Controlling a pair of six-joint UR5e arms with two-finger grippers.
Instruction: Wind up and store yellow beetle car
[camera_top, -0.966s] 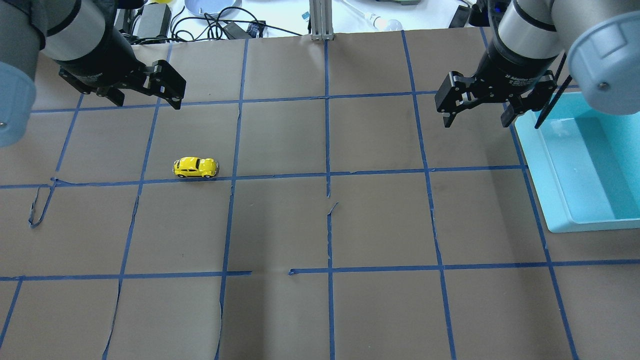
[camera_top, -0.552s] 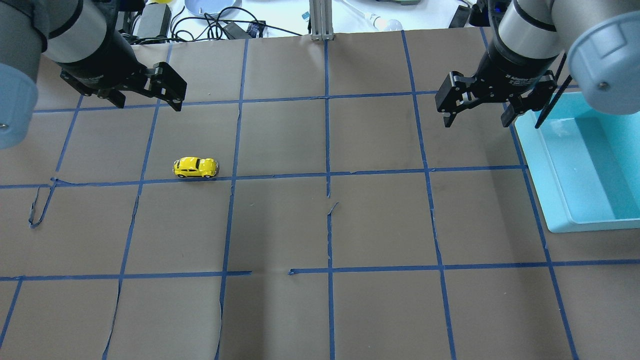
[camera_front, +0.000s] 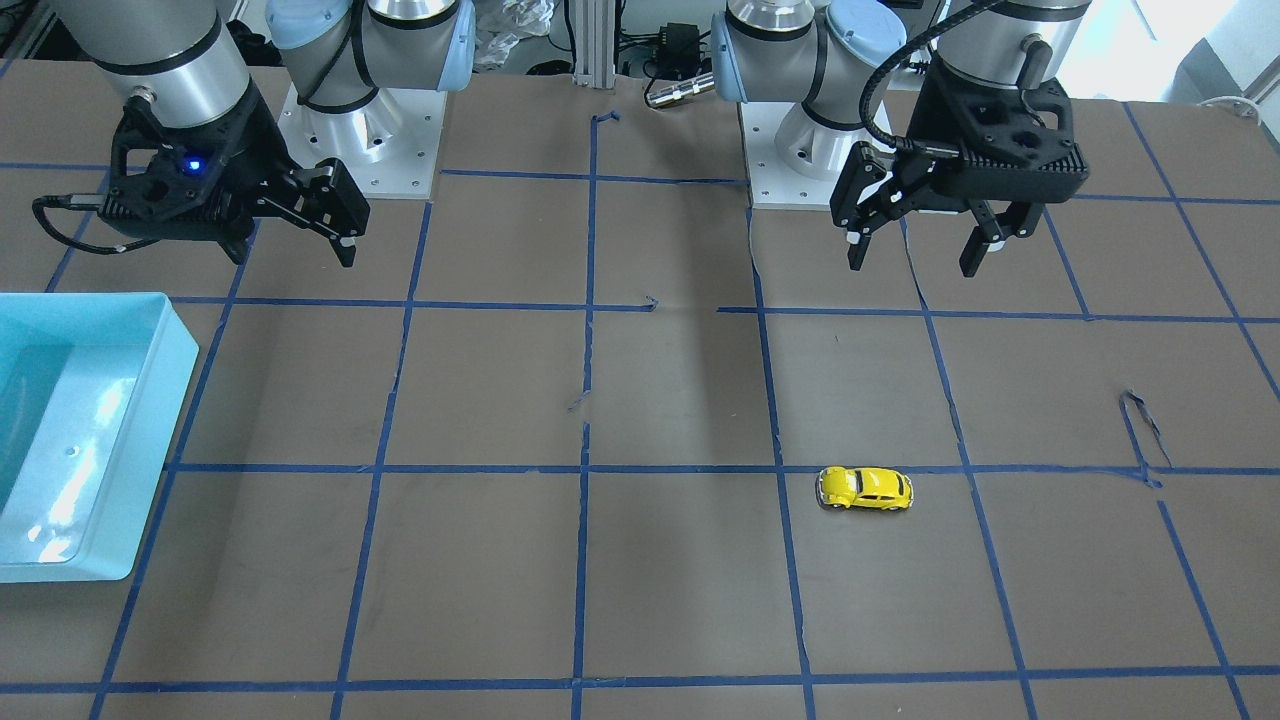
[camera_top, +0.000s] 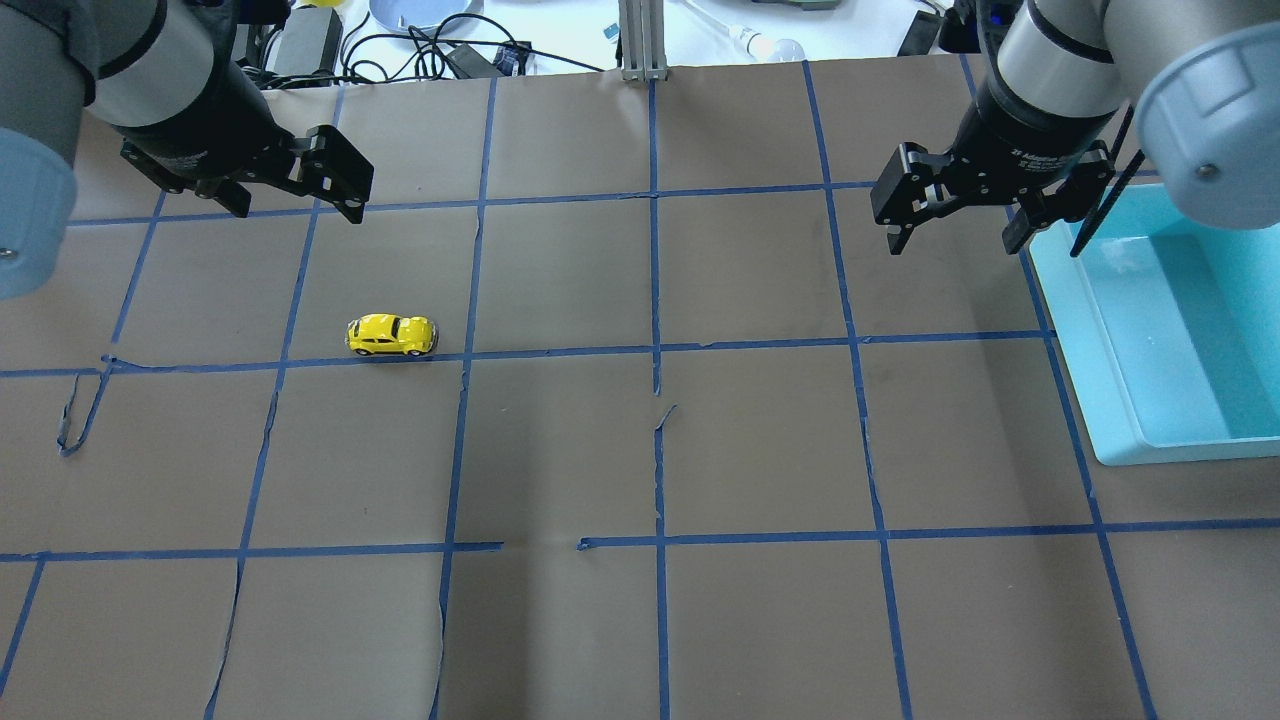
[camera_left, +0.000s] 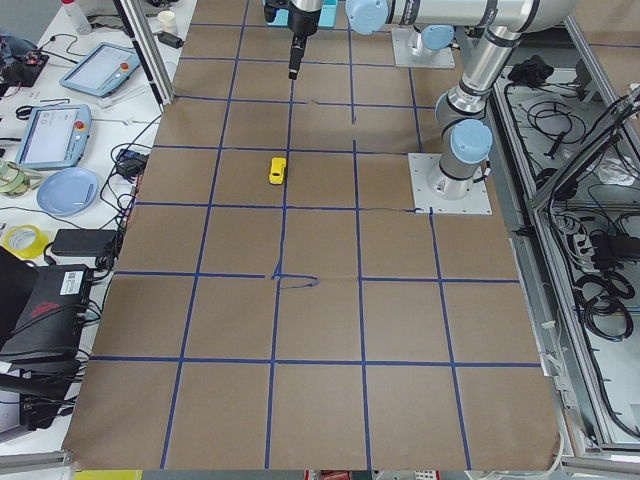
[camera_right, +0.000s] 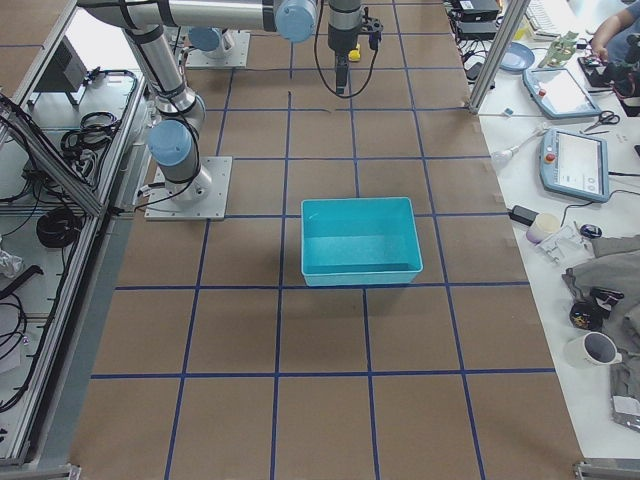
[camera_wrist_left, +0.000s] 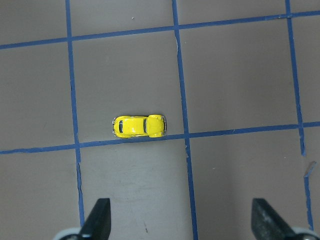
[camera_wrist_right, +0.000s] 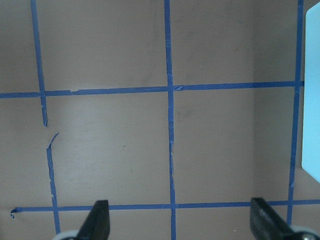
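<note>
The yellow beetle car (camera_top: 392, 335) stands on its wheels on the brown paper, just above a blue tape line in the left half of the table. It also shows in the front view (camera_front: 866, 488) and the left wrist view (camera_wrist_left: 139, 126). My left gripper (camera_top: 295, 203) hovers open and empty high above the table, behind and slightly left of the car; in the front view (camera_front: 912, 258) its jaws stand wide apart. My right gripper (camera_top: 952, 243) is open and empty, hovering beside the light-blue bin (camera_top: 1085, 340).
The light-blue bin stands on the right part of the table, with nothing visible in it (camera_right: 360, 205), and its edge shows in the right wrist view (camera_wrist_right: 314, 90). Blue tape lines divide the paper into squares, with some torn strips. Cables and clutter lie beyond the far edge.
The left gripper has not moved. The car and the right arm have not moved.
</note>
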